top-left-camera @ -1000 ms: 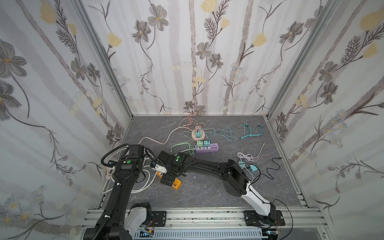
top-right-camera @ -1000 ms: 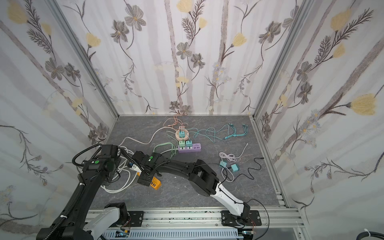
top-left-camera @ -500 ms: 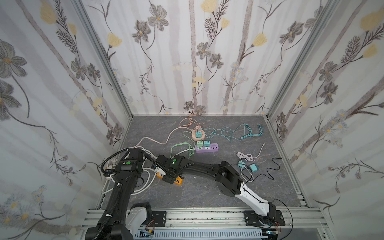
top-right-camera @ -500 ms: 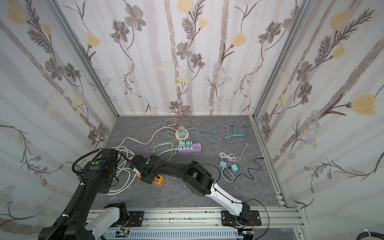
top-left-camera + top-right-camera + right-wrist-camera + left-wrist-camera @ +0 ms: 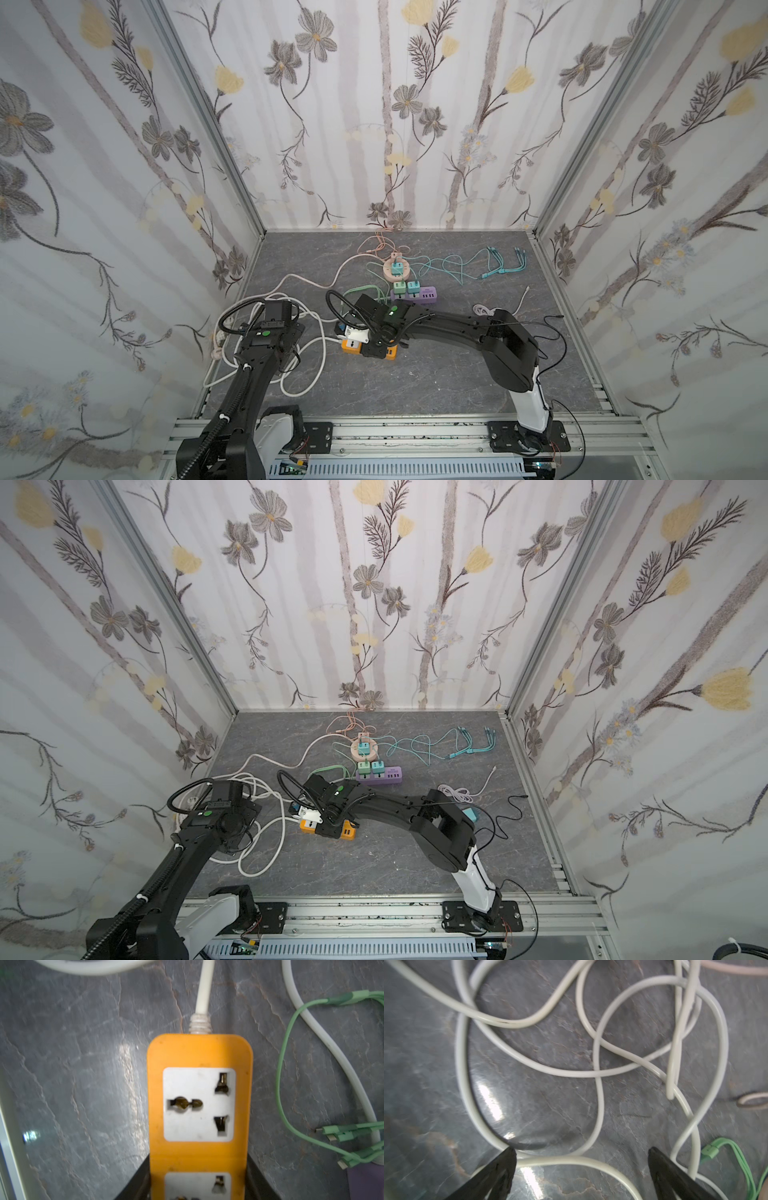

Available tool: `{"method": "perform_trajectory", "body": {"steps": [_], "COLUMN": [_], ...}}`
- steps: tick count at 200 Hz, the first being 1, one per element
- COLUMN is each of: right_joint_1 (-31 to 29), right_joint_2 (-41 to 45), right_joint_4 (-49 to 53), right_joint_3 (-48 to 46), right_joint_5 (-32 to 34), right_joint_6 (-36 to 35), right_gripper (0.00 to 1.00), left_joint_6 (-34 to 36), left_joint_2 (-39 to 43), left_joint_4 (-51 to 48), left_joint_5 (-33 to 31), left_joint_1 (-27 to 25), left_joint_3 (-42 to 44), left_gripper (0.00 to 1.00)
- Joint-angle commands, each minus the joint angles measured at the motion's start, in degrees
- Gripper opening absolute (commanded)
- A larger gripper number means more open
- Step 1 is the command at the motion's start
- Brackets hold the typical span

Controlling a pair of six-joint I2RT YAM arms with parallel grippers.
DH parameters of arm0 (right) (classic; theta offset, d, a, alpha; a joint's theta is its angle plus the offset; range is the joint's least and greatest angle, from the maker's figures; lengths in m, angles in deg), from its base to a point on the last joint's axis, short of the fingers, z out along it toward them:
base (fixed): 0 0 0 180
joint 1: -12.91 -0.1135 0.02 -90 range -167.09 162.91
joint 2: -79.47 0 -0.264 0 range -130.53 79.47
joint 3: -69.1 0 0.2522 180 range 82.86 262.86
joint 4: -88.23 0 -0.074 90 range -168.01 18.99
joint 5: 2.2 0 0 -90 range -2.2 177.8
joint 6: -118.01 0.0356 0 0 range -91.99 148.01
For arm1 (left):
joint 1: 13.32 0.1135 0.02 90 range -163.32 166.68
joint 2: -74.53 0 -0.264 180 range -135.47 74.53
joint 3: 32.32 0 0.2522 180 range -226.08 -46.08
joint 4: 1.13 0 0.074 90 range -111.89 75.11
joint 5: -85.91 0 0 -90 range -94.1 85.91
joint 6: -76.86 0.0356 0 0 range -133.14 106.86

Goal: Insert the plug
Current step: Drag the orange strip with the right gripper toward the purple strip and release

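the table is a dark grey slab veined like slate, with pale patches of glare in the wrist views, and it forms the floor of a narrow booth. walls papered with grey and yellow flowers on pale stripes rise on three sides, meeting at aluminium posts in the back corners. an aluminium rail runs along the near edge, where both arm bases are bolted. loops of thick white cable sprawl over the left half of the table, crossing one another. the left pincer hangs above them with its black fingers spread wide and nothing between them. near the middle of the table lies the orange power strip, flat, its white socket face up and its cord running off toward the loops. the right pincer reaches across the middle and clamps the strip by its long sides, one finger against each edge. green charging leads trail just beside it. farther back sit a purple power strip carrying one green and one teal adapter and a round pink socket carrying another. teal leads curl from there toward the right wall. what looks like a pale plug lies at a cable end against the left wall, well apart from the orange strip and too small to make out.
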Motion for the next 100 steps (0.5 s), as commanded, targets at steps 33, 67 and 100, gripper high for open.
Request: {"method": "perform_trajectory", "body": {"steps": [33, 67, 100], "right_joint_1": [5.5, 8.3, 10.1], "right_joint_2": [9.5, 11.6, 10.1], "right_joint_4": [-1.6, -1.6, -1.7], "right_joint_3": [-12.4, -17.8, -18.3], "right_joint_5": [-4.7, -6.1, -9.2], "right_joint_6": [-24.1, -27.6, -23.6], "right_gripper": [0.35, 0.35, 0.35], "left_joint_6": [17.5, 18.5, 19.3], "left_joint_2": [-11.9, -18.7, -19.8], "left_joint_4": [9.6, 8.0, 8.1], "left_joint_5": [8.2, 3.0, 1.7], "left_joint_1": [-8.9, -14.8, -15.2], "left_joint_3": [-6.0, -12.2, -14.6], "left_gripper": [0.90, 0.86, 0.90]}}
